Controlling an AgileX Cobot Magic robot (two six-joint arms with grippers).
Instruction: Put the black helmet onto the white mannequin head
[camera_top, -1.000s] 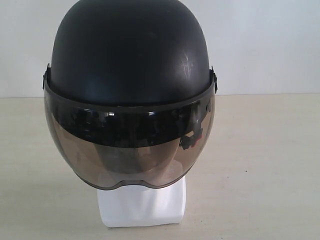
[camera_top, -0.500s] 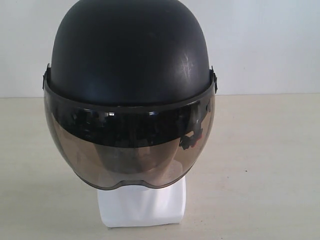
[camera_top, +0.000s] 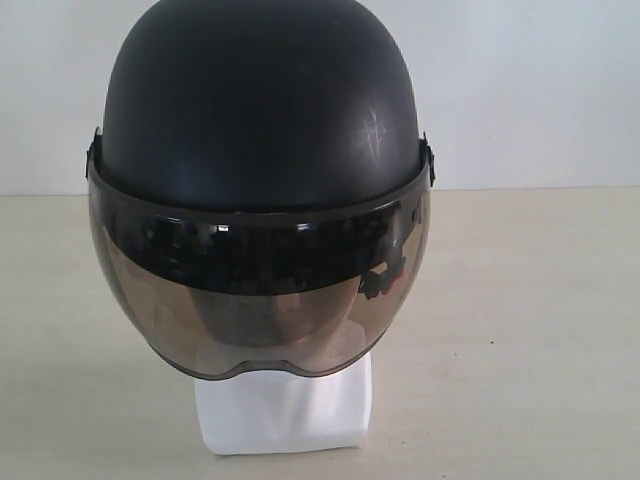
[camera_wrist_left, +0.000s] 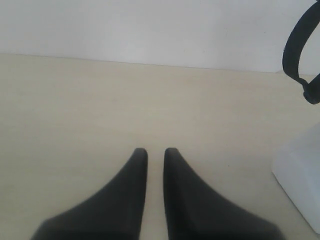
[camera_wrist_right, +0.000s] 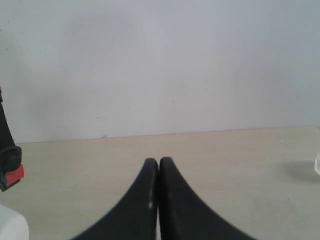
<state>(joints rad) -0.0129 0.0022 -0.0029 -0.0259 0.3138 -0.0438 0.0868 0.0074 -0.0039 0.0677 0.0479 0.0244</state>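
Observation:
The black helmet (camera_top: 260, 110) sits upright on the white mannequin head (camera_top: 285, 410). Its smoky visor (camera_top: 260, 290) covers the face, so only the neck and base show white. Neither gripper appears in the exterior view. My left gripper (camera_wrist_left: 155, 150) hangs over bare table beside the head's base (camera_wrist_left: 300, 180), its jaws a narrow gap apart with nothing between them. The chin strap (camera_wrist_left: 295, 50) dangles above that base. My right gripper (camera_wrist_right: 159, 160) is shut and empty on the head's other side. The strap's red buckle (camera_wrist_right: 15, 174) hangs near the base (camera_wrist_right: 10, 222).
The head stands on a pale beige table (camera_top: 520, 330) with a white wall (camera_top: 530, 90) behind it. A small pale object (camera_wrist_right: 317, 165) shows at the edge of the right wrist view, casting a faint shadow on the table.

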